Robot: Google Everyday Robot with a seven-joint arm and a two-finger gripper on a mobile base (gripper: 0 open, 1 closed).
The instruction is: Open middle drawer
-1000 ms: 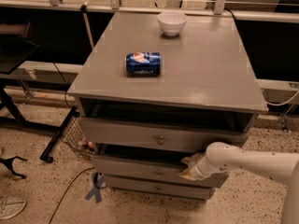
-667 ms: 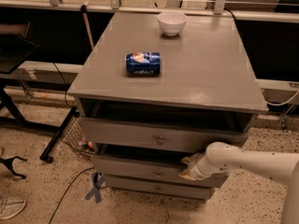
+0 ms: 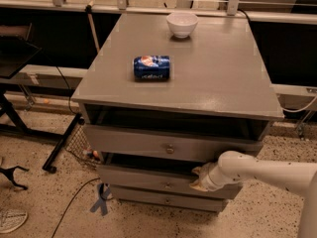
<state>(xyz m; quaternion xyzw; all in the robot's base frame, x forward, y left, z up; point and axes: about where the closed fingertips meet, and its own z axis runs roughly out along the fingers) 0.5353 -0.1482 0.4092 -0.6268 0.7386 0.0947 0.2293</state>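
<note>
grey cabinet (image 3: 218, 73) w/ three drawers stacked, seen from above & in front. the middle drawer (image 3: 143, 177) sits between the top drawer (image 3: 133, 143) & the bottom drawer (image 3: 148, 198). its flat grey front has a small round knob (image 3: 168, 185) at centre, and a dark gap shows along its upper edge, under the top drawer's front. the top drawer front stands fwd of the cabinet frame w/ a dark opening above it.

the gripper (image 3: 200, 177) is at the right part of the middle drawer front, up at its top edge, well right of the knob. it's touching or v close to the front. can't tell if it's open or closed on anything. white arm (image 3: 267, 170) comes in from the right edge of the view, roughly level w/ that drawer.

on the cabinet top: blue can (image 3: 152, 67) lying on its side, left of centre; white bowl (image 3: 182, 24) upright near the back edge. the two are well apart. speckled floor (image 3: 39, 182) below, w/ a blue tape cross (image 3: 101, 202) near the cabinet's front left corner.
</note>
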